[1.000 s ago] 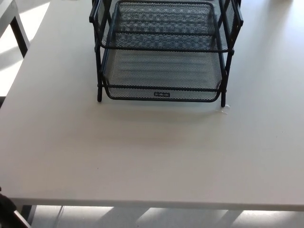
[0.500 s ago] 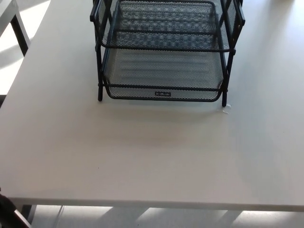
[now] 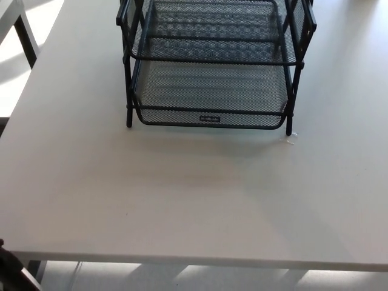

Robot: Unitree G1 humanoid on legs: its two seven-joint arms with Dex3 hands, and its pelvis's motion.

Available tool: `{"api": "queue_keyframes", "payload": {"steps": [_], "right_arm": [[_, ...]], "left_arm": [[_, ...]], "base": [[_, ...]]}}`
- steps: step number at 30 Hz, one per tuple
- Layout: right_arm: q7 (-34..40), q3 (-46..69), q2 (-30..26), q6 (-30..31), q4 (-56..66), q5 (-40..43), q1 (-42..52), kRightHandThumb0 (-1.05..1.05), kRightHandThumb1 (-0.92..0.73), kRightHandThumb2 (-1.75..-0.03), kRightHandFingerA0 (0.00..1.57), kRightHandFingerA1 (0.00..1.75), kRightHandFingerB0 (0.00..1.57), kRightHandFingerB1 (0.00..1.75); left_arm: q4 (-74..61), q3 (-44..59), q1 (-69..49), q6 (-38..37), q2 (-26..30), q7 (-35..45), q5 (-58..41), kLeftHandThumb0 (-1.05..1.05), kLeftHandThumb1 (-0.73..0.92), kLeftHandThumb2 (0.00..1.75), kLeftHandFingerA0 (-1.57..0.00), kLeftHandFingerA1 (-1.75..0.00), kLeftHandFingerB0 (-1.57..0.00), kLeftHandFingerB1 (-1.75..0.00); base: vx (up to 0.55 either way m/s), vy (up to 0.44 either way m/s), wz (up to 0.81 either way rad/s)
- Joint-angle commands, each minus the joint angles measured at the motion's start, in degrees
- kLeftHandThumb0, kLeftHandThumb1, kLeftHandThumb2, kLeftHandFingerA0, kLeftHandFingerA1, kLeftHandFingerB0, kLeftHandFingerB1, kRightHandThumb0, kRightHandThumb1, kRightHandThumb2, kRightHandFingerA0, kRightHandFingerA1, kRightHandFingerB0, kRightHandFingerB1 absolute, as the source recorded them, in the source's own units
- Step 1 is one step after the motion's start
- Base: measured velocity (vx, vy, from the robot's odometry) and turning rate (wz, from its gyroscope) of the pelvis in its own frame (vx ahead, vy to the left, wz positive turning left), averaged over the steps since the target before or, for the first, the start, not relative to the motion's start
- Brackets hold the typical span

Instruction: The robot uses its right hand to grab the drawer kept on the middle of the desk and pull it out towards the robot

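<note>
Filling most of the view, the pale bench [image 3: 182, 200] carries a black mesh rack [image 3: 128, 91] at its far middle. The lower drawer [image 3: 209, 91] sits inside it, front lip level with the legs. Neither robot hand shows.

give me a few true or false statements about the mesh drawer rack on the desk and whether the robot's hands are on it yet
1. The black mesh drawer rack stands on a white desk. True.
2. The robot's right hand grips the bottom drawer's front edge. False: neither robot hand is in view and nothing touches the rack.
3. The bottom drawer carries a small label at the middle of its front rim. True.
4. The drawers are stuffed with papers. False: the mesh trays look empty.
5. The rack sits at the desk's near edge. False: it stands toward the far side.
</note>
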State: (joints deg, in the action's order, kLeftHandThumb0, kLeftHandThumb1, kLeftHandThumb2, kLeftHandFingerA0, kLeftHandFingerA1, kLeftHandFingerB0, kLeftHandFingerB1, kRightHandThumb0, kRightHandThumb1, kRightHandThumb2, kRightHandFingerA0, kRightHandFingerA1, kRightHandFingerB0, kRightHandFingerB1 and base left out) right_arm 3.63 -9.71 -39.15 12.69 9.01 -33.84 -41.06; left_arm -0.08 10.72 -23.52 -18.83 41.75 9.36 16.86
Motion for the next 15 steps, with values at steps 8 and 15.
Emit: {"api": "queue_keyframes", "payload": {"steps": [8,15], "right_arm": [[-2.5,-9.41,13.07,-2.01,-0.89,-6.57,-5.54,-0.77,-0.6,-0.59,0.2,0.51,0.25,0.37],[-5.02,-13.6,18.91,-3.74,-3.64,-6.62,-5.8,-0.8,-0.59,-0.59,0.19,0.52,0.25,0.37]], "left_arm": [[0.39,0.36,0.35,-0.27,-0.34,0.71,0.41,-0.32,0.55,0.56,-0.81,-0.84,-0.81,-0.57],[0.18,0.19,0.88,0.01,-0.53,0.7,1.38,-0.31,0.55,0.56,-0.79,-0.84,-0.81,-0.58]], "base": [[0.0,0.0,0.0],[0.0,0.0,0.0]]}}
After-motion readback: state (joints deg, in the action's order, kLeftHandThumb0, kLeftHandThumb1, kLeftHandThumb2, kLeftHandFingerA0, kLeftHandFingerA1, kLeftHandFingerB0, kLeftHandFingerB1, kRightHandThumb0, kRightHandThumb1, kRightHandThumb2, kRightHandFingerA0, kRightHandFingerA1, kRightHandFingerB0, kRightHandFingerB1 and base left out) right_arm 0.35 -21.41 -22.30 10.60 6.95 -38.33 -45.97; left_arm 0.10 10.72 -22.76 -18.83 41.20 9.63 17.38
